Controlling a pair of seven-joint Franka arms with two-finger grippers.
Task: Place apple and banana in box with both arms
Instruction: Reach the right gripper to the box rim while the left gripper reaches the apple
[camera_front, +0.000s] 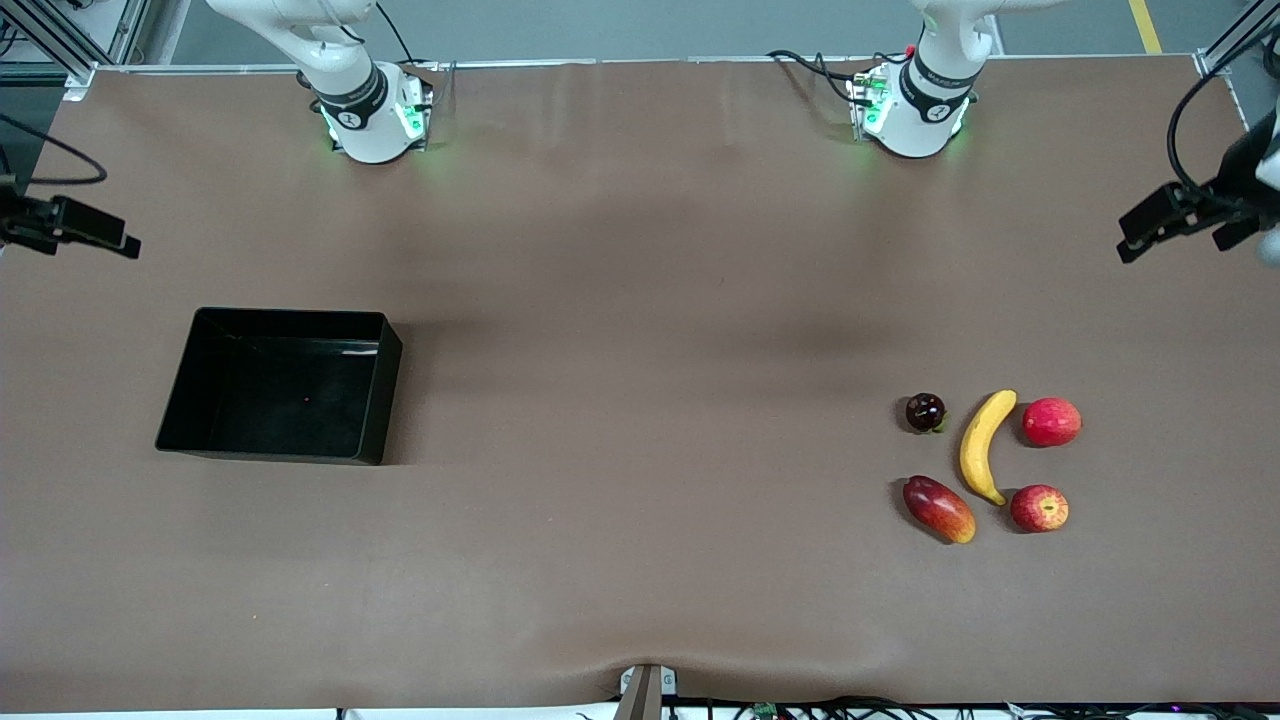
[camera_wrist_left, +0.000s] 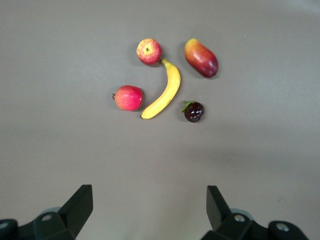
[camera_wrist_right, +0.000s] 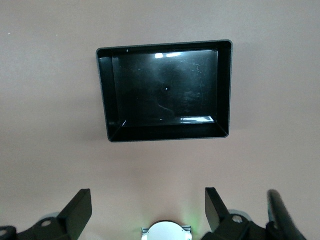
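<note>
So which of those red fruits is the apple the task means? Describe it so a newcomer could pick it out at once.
Look at the cluster of five fruits toward the left arm's end of the table, away from the black box. The apple lies at the banana's tip nearer the front camera. Unlike the smoother pinkish-red fruit farther back, it has yellowish streaks and a pale stem dimple; the mango-like fruit beside it is elongated.

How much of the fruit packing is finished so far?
Nothing yet: the shallow black box is empty. Neither open gripper, left or right, holds anything. The streaky red apple and curved yellow banana lie on the table, waiting to be picked up.
</note>
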